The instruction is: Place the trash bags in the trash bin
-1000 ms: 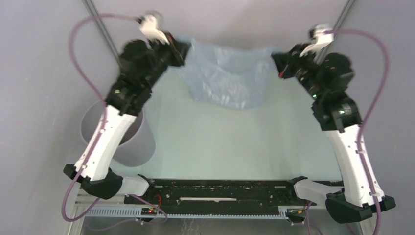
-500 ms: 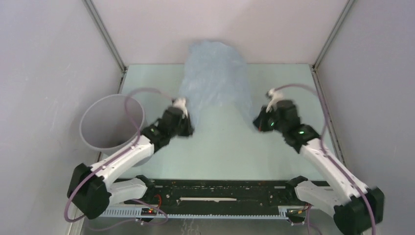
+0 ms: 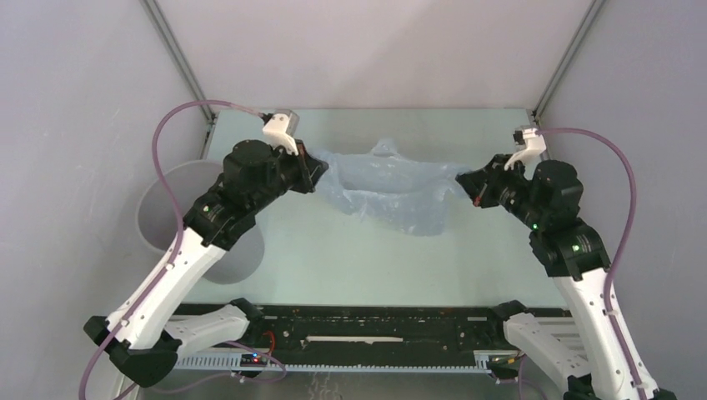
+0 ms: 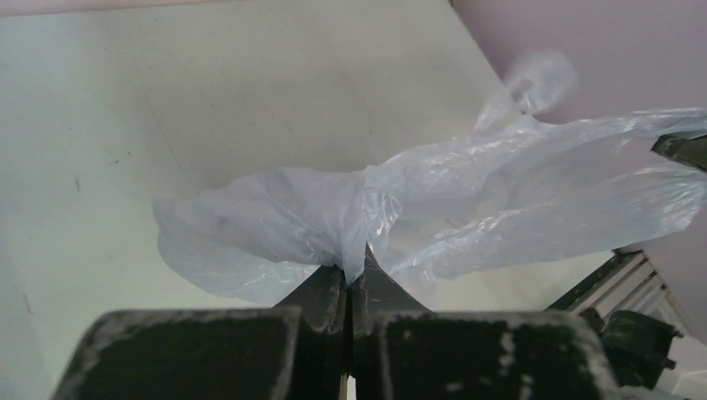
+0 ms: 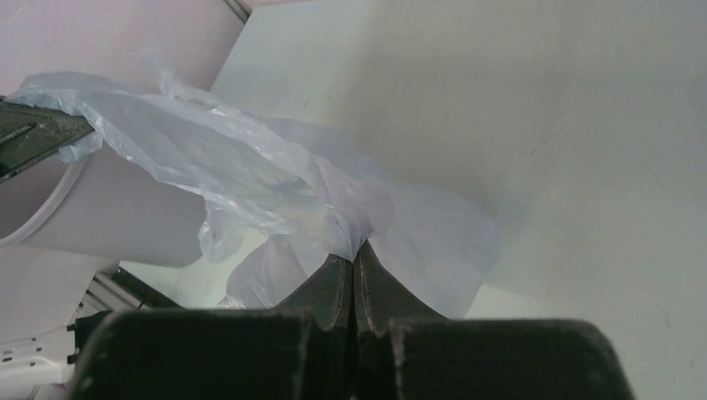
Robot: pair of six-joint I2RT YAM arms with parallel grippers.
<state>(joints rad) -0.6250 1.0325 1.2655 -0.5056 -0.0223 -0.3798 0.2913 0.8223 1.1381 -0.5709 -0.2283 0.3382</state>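
Bag (image 3: 392, 187) hangs stretched right of the bin (image 3: 154, 218), its ends clamped tight in the left gripper (image 3: 320, 173) and right gripper (image 3: 463, 177); pulled tighter, this slick film could tear or slip free.

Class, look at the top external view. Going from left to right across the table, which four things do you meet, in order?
trash bin → left gripper → trash bag → right gripper. The bag hangs stretched between the two grippers, each shut on one end of it.
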